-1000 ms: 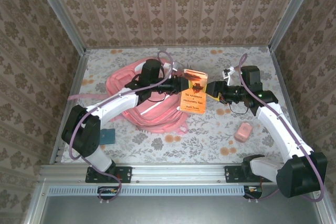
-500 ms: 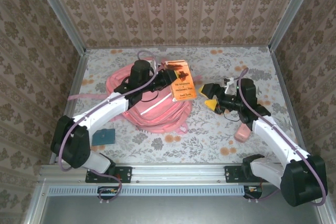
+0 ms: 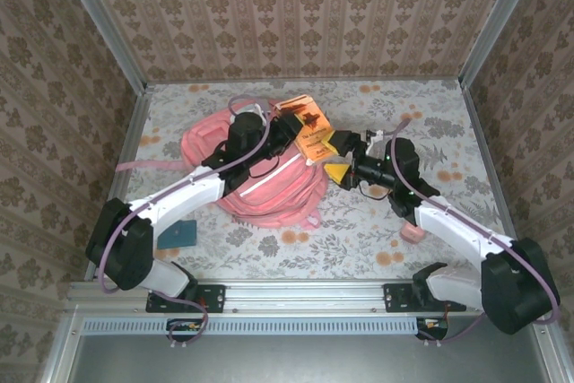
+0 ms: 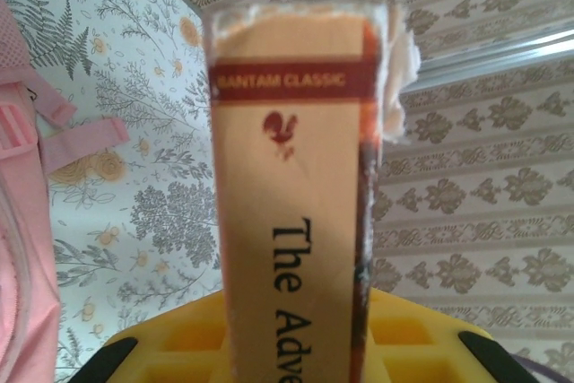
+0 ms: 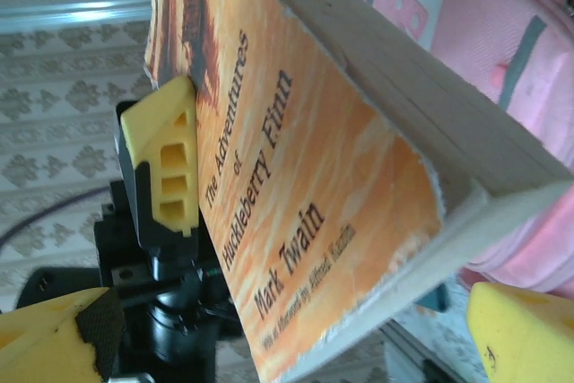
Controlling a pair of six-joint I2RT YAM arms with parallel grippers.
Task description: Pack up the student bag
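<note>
— Above the large pink fabric backpack (image 3: pixel 260 187) on the surface, who holds the orange paperback book (image 3: pixel 306 128)?
— Only the left fingers (image 5: pixel 166 159) grip it; the right fingers (image 5: pixel 518 329) just released, spread wide. Insertion likely follows.

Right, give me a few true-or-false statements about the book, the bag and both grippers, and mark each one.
1. The left gripper is clamped on the orange book. True.
2. The right gripper is shut on the book. False: its jaws stand wide open beside it.
3. The book is already inside the student bag. False: it is outside the bag, held up by the left gripper.
4. The book's cover names Mark Twain. True.
5. A small teal item lies near the bag, on its near left. True.
</note>
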